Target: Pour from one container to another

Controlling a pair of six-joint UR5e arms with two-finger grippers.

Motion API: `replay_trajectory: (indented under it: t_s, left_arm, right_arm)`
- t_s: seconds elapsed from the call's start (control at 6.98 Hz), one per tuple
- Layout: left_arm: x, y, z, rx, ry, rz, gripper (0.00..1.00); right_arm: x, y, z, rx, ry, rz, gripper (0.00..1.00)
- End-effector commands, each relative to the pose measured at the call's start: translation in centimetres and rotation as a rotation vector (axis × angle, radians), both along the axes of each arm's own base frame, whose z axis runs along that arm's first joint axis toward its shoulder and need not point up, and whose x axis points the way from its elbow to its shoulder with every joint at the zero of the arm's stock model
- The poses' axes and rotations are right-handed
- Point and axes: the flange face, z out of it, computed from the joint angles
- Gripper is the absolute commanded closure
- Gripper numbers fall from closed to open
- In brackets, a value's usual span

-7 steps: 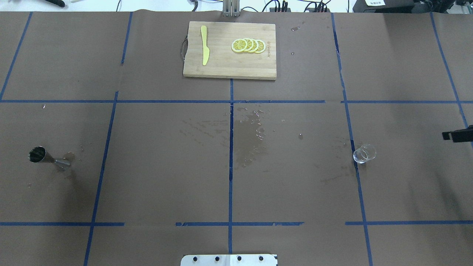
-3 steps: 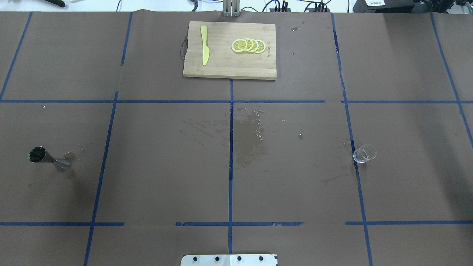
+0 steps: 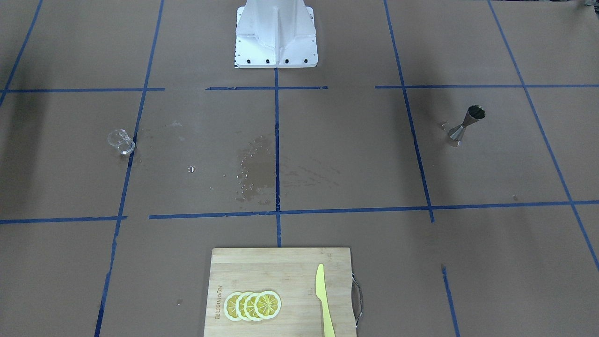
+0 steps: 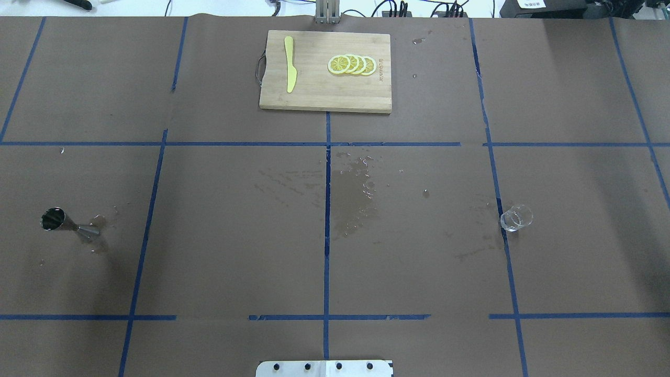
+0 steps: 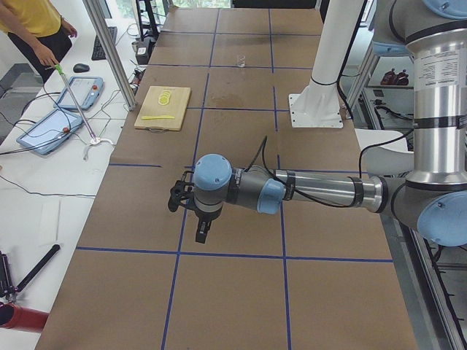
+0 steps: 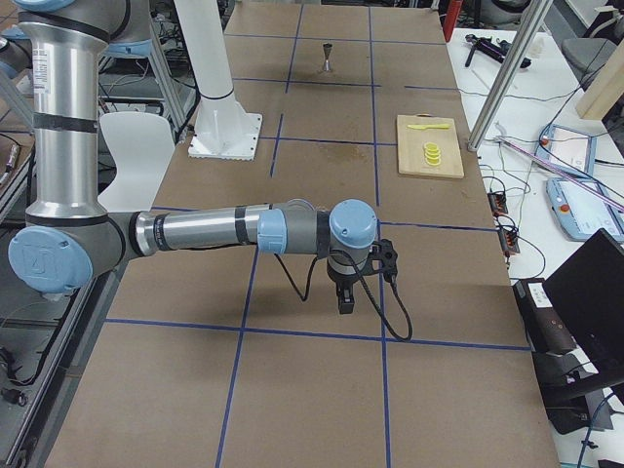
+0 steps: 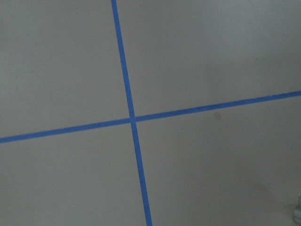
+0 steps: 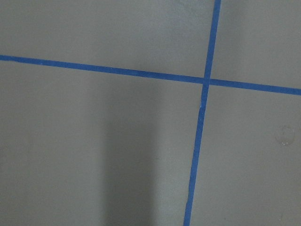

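The clear glass cup [image 4: 516, 218] stands upright on the brown table at the right, beside a blue tape line; it also shows as the cup [image 3: 121, 142] and, far off, the cup [image 5: 240, 61]. The steel jigger [image 4: 63, 222] stands upright far to the left, also seen as the jigger [image 3: 466, 122] and the jigger [image 6: 327, 57]. Nothing holds either one. My left gripper [image 5: 201, 235] hangs over the table end beyond the jigger. My right gripper [image 6: 344, 304] hangs beyond the cup's end. Both show only in side views, so I cannot tell if they are open or shut.
A wooden cutting board [image 4: 324, 94] with lemon slices [image 4: 352, 65] and a yellow knife [image 4: 290, 64] lies at the far middle. Wet stains [image 4: 352, 201] mark the table's centre. The robot base [image 3: 276, 37] is at the near middle. A person [image 5: 33, 29] stands beside a side table.
The right gripper's dark tip, at the overhead view's right edge one second ago, has left that view. Cup and jigger have not moved.
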Motion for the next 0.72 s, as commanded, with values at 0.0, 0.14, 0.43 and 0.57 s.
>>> replay_trajectory:
  t_s: [0.0, 0.14, 0.43, 0.57]
  left_arm:
    - [0.1, 1.0, 3.1, 0.026, -0.029, 0.002, 0.0]
    - [1.4, 0.4, 2.7, 0.035, -0.029, 0.031, 0.0]
    - [2.6, 0.6, 3.1, 0.017, -0.029, 0.059, 0.0]
    - [2.9, 1.0, 3.7, 0.004, -0.03, 0.066, 0.0]
  right_arm:
    - [-1.8, -0.2, -0.5, 0.094, 0.001, -0.042, 0.0]
    - [-2.4, 0.3, -0.1, 0.146, 0.001, -0.057, 0.0]
    - [-2.2, 1.0, 1.6, 0.121, 0.07, -0.058, 0.0]
    - [-2.1, 1.1, 1.7, 0.121, 0.078, -0.057, 0.0]
